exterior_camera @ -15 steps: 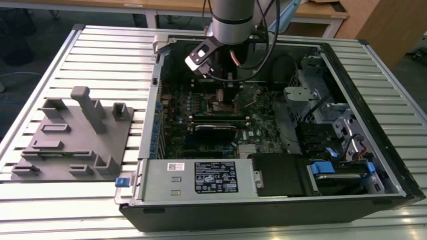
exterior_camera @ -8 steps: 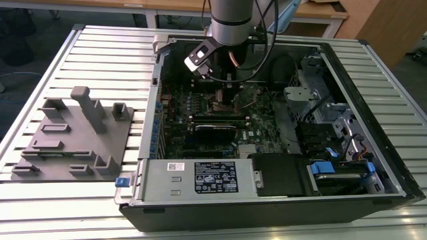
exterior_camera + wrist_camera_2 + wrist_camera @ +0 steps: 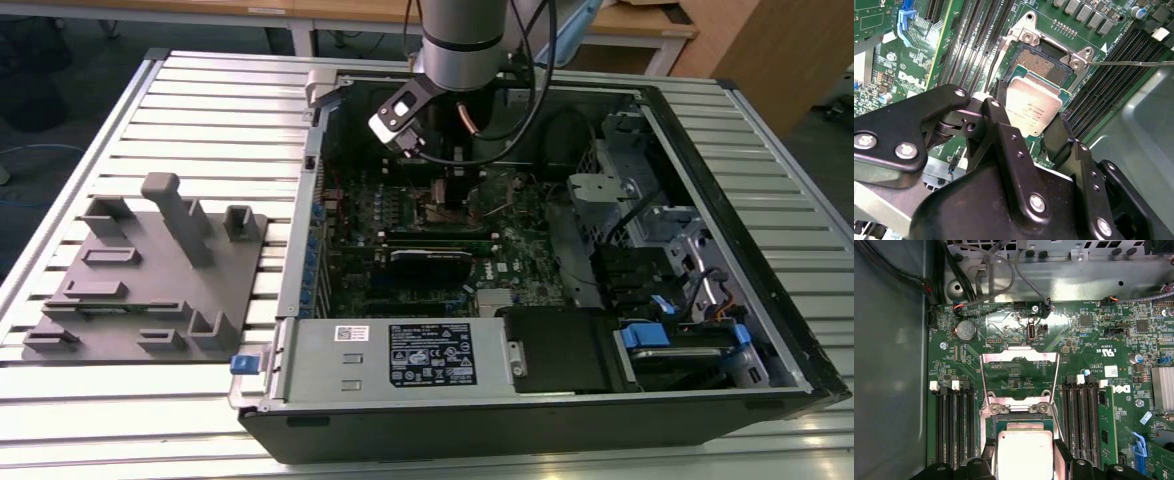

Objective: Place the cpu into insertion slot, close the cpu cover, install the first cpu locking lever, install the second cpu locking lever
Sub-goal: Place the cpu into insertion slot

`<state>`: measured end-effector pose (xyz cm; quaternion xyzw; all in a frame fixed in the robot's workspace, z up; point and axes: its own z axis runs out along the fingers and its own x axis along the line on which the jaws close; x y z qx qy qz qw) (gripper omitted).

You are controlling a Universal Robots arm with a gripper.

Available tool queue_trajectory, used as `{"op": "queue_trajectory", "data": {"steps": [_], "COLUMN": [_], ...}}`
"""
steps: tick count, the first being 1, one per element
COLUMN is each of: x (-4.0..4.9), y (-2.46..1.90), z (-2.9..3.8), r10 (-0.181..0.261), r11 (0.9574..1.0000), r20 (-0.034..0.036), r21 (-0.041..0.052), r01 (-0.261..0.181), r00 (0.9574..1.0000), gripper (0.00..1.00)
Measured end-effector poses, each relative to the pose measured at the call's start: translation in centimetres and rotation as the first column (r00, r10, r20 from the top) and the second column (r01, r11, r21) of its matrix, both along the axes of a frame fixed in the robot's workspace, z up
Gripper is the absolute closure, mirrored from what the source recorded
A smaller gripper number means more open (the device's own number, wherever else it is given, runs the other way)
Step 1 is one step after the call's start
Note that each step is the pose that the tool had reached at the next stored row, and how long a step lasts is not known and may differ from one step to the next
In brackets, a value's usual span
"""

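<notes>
The tool (image 3: 1032,114) pinches the cpu (image 3: 1035,102) by two opposite edges between its black fingers (image 3: 1059,137), holding it over the near edge of the insertion slot (image 3: 1046,62); I cannot tell whether they touch. Beyond the tool's tips the cpu cover (image 3: 1019,358) stands swung open over the green board (image 3: 1094,345), inside the computer case (image 3: 534,435) on the desk (image 3: 214,90)
</notes>
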<state>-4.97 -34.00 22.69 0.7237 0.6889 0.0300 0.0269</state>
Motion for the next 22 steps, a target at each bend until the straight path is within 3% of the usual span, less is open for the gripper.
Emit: {"op": "queue_trajectory", "data": {"steps": [22], "x": [0.0], "y": [0.0], "z": [-0.32], "r10": [0.005], "r11": [1.0], "r20": [-0.0001], "r21": [-0.0002], "r01": [-0.005], "r00": [1.0], "gripper": [0.46]}}
